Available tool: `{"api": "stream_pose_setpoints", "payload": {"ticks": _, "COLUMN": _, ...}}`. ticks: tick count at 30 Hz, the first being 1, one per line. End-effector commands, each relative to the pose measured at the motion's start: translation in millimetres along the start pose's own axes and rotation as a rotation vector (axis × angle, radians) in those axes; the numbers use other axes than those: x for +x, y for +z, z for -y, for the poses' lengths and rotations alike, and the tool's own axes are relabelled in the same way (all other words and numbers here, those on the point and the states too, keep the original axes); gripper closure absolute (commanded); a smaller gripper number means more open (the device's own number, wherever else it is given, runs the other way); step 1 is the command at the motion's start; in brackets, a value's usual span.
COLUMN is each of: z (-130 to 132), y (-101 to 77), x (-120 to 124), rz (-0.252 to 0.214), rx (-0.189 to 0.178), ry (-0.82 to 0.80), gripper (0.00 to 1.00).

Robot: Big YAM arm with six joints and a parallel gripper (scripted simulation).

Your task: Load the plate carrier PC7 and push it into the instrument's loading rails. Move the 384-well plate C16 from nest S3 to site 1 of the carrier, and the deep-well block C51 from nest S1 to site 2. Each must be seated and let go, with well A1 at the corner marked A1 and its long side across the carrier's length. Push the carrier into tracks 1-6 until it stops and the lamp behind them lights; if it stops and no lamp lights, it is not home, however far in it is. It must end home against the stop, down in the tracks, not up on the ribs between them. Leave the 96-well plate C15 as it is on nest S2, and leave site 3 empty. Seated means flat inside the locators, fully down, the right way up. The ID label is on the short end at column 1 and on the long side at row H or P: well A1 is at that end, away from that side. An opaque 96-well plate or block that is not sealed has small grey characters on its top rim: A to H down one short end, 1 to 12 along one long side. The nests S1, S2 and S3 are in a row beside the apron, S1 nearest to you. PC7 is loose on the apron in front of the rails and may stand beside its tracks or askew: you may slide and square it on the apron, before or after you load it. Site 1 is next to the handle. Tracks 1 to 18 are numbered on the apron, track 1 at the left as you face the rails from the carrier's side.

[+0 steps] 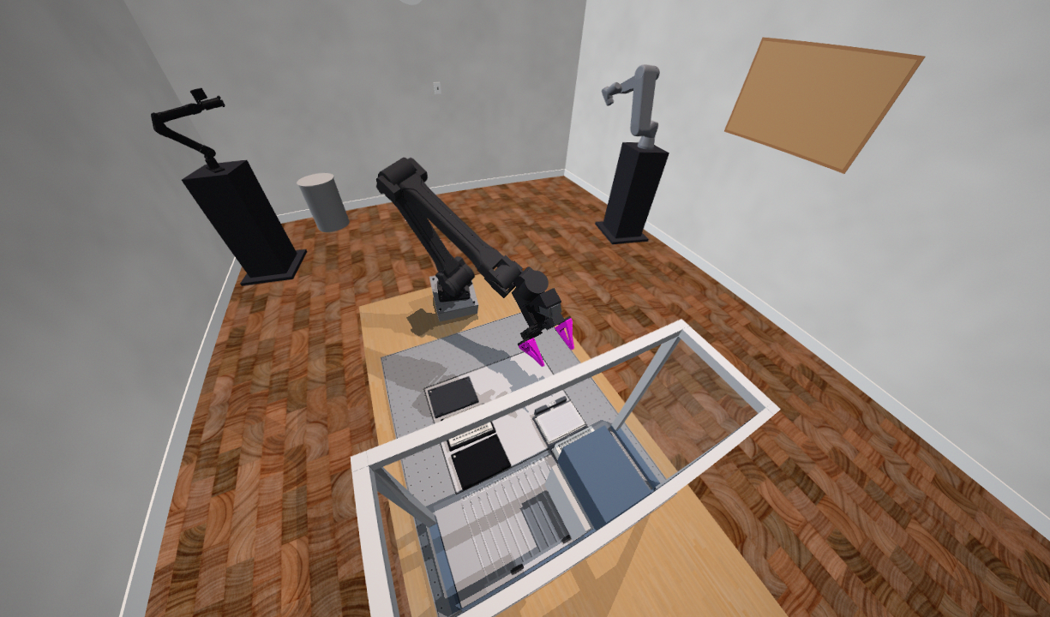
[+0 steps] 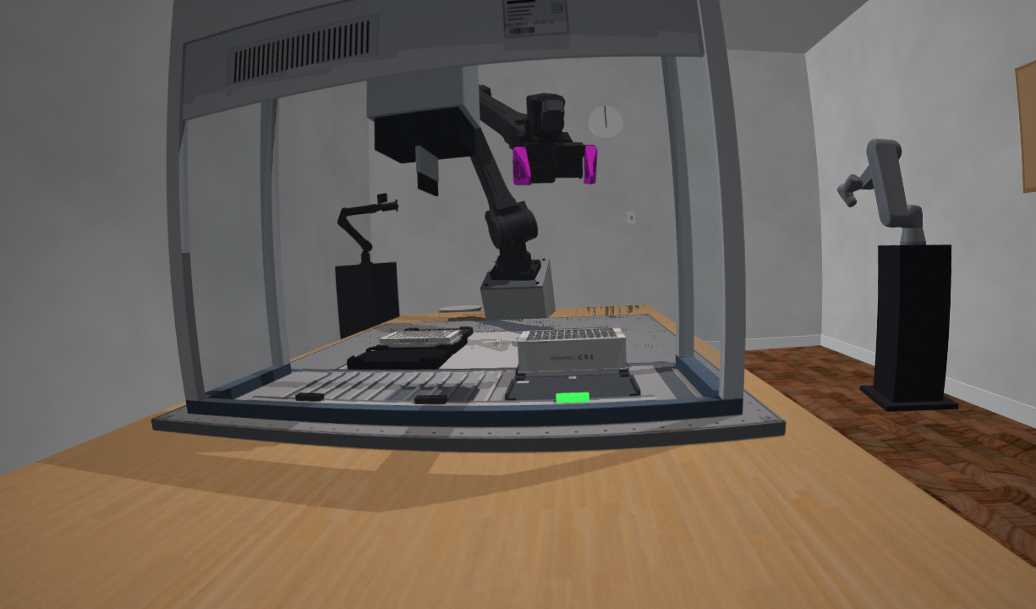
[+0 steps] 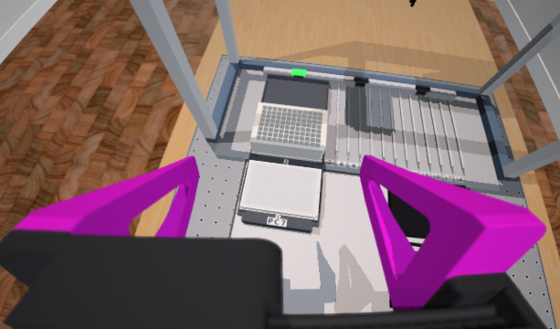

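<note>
Overhead, the claw (image 1: 548,342) hangs wide open and empty above the bench (image 1: 393,322). From outside, block C51 (image 2: 572,353) sits on the carrier behind a lit green lamp (image 2: 572,397). Wrist view: carrier PC7 (image 3: 277,222) holds the white 384-well plate (image 3: 280,190) nearest its label.

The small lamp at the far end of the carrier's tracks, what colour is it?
Bright green lamp; the exterior view shows it best.
</note>
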State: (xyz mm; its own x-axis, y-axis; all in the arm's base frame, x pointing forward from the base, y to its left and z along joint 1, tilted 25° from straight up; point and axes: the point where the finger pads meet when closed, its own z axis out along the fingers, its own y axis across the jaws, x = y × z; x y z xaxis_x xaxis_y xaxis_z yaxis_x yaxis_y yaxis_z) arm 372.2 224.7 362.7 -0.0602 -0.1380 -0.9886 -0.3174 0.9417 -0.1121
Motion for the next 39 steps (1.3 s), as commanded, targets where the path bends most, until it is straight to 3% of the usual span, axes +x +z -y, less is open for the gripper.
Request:
{"api": "stream_pose_setpoints", "payload": {"ticks": 1, "z": -7.9, "y": -17.6, "x": -7.9, "rz": 0.026, "rx": -0.022, "ry": 0.018, "gripper": 0.00}}
{"api": "stream_pose_setpoints", "payload": {"ticks": 5, "z": -11.2, "y": -30.4, "x": 0.4, "rz": 0.025, "rx": -0.022, "ry": 0.019, "gripper": 0.00}}
{"api": "stream_pose_setpoints", "payload": {"ticks": 6, "z": -8.8, "y": -28.7, "x": -33.1, "rz": 0.047, "rx": -0.019, "ry": 0.044, "gripper": 0.00}}
{"api": "stream_pose_setpoints", "payload": {"ticks": 7, "z": -13.8, "y": -18.6, "x": -19.7, "rz": -0.012, "rx": -0.023, "ry": 0.032, "gripper": 0.00}}
{"api": "stream_pose_setpoints", "payload": {"ticks": 8, "z": -4.8, "y": -13.7, "x": -15.4, "rz": -0.048, "rx": -0.003, "ry": 0.034, "gripper": 0.00}}
{"api": "stream_pose_setpoints", "payload": {"ticks": 10, "z": -5.0, "y": -9.1, "x": -8.4, "rz": -0.114, "rx": -0.004, "ry": 0.034, "gripper": 0.00}}
{"api": "stream_pose_setpoints", "payload": {"ticks": 12, "z": -5.0, "y": -9.1, "x": -8.4, "rz": -0.114, "rx": -0.004, "ry": 0.034, "gripper": 0.00}}
{"api": "stream_pose_setpoints", "payload": {"ticks": 25, "z": -6.4, "y": 21.4, "x": 40.4, "rz": -0.550, "rx": -0.005, "ry": 0.030, "gripper": 0.00}}
{"api": "stream_pose_setpoints", "payload": {"ticks": 27, "z": -6.4, "y": 21.6, "x": 41.1, "rz": -0.617, "rx": -0.005, "ry": 0.029, "gripper": 0.00}}
{"api": "stream_pose_setpoints", "payload": {"ticks": 29, "z": -6.4, "y": 21.6, "x": 41.1, "rz": -0.617, "rx": -0.005, "ry": 0.029, "gripper": 0.00}}
{"api": "stream_pose_setpoints", "payload": {"ticks": 39, "z": -6.6, "y": 22.3, "x": 45.6, "rz": -0.953, "rx": -0.004, "ry": 0.026, "gripper": 0.00}}
